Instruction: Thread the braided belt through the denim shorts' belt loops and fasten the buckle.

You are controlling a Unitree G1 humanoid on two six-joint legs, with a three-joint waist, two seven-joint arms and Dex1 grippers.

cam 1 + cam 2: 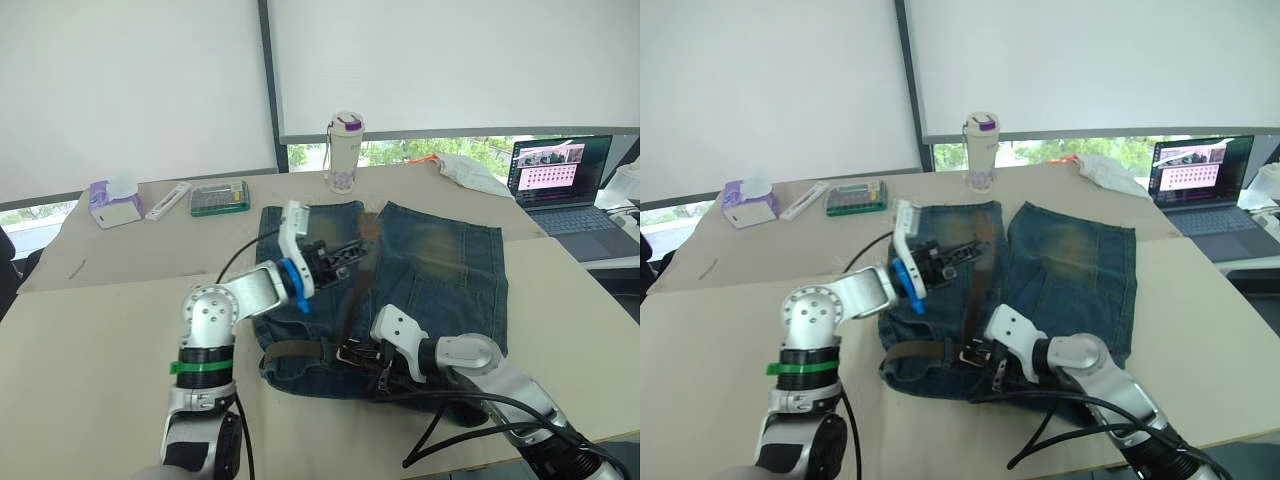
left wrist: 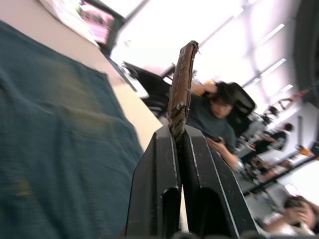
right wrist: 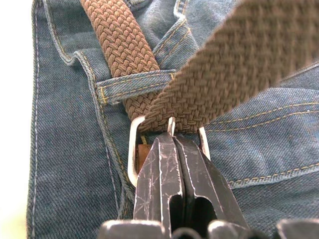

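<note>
The denim shorts lie flat on the table, waistband toward me. The braided belt runs along the waistband under a belt loop, passes through the silver buckle, then rises up over the shorts. My left gripper is shut on the belt's free tip and holds it above the shorts' left leg. My right gripper is low at the waistband's middle. Its fingers are shut on the buckle at the prong.
At the far edge stand a white bottle with a purple lid, a tissue box, a green-rimmed flat box and a white stick. An open laptop and a white cloth are far right. Seated people appear beyond the table.
</note>
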